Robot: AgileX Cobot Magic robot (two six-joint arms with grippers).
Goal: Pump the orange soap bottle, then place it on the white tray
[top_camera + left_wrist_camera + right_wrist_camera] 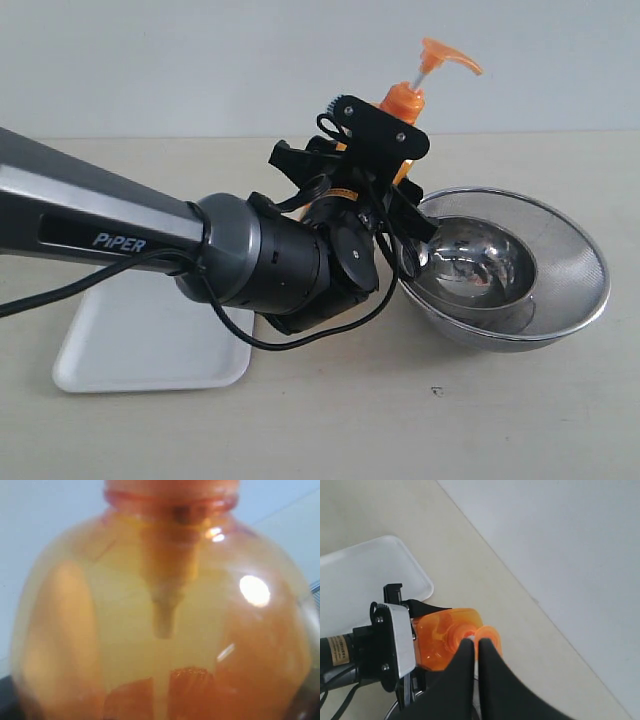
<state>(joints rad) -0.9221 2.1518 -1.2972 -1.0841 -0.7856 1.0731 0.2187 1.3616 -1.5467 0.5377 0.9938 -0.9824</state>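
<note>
Exterior view: the left gripper (385,165) clamps the tall translucent orange soap bottle (405,100) beside a round steel bowl (560,290), the right gripper (476,647), fingers closed, above its raised pump head (448,55), with pumping and the flat white tray (150,350) apparently yet to come.

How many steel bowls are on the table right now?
2. A shiny inner bowl sits nested inside a larger mesh-sided bowl, both right of the orange soap bottle in the exterior view. The left arm may hide more behind it.
</note>
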